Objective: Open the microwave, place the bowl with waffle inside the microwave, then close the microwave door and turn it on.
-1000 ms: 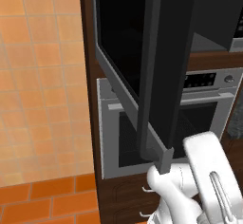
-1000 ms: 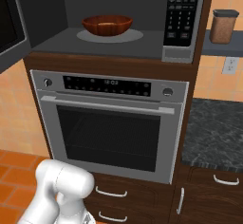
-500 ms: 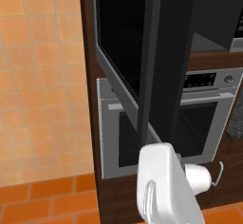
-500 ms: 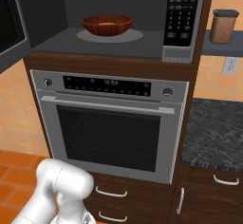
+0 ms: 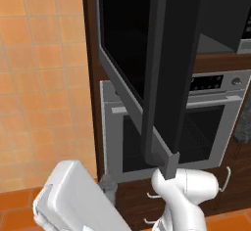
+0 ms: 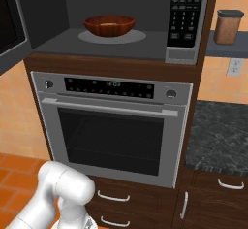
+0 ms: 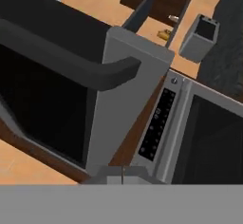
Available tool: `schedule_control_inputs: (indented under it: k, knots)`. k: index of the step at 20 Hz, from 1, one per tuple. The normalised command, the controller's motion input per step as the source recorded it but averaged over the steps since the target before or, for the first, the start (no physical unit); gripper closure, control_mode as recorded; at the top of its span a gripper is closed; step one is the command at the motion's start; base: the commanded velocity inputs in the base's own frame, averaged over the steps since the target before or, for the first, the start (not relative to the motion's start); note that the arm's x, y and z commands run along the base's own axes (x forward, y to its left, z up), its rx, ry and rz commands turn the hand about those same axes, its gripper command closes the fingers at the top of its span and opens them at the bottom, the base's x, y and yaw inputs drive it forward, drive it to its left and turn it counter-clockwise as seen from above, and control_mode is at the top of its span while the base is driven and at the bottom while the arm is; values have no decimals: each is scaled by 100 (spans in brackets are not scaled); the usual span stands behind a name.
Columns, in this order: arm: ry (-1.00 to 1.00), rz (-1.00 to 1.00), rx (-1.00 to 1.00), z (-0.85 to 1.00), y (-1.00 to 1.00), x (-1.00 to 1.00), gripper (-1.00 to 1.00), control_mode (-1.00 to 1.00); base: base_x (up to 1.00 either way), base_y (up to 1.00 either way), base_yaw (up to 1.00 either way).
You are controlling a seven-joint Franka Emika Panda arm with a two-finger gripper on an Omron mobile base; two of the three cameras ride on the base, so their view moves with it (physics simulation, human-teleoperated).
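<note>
Built-in microwave with grey metal frame and dark cavity [image 6: 116,39] sits in the wood cabinet above the steel wall oven [image 6: 114,131]. Wide black glass microwave door edged in grey [image 5: 147,63] is swung fully open, sticking out toward the base, dark vertical bar handle [image 5: 153,78] on its free edge. Brown wooden bowl [image 6: 109,25] rests inside on the round turntable plate [image 6: 112,36], centred in the cavity; contents hard to make out. Black keypad panel [image 6: 184,14] right of the cavity. White arm is low in front of the oven. Claw [image 7: 123,173] clenched, empty, close to the door's lower corner, not touching.
</note>
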Motion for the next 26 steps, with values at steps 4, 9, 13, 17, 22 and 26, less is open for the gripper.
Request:
schedule_control_inputs:
  k: [4,9,13,17,22,26]
  knots:
    - [2,-19,1,-4,18,100,100,-100,0,0,0]
    - [0,-11,0,2,-7,96,100,-100,0,0,0]
    - [0,0,0,25,-69,27,100,-100,0,0,0]
    - [0,0,0,54,-91,1,100,-100,0,0,0]
    - [-3,1,0,74,-100,0,100,-100,0,0,0]
    - [-1,4,0,65,-100,9,100,-100,0,0,0]
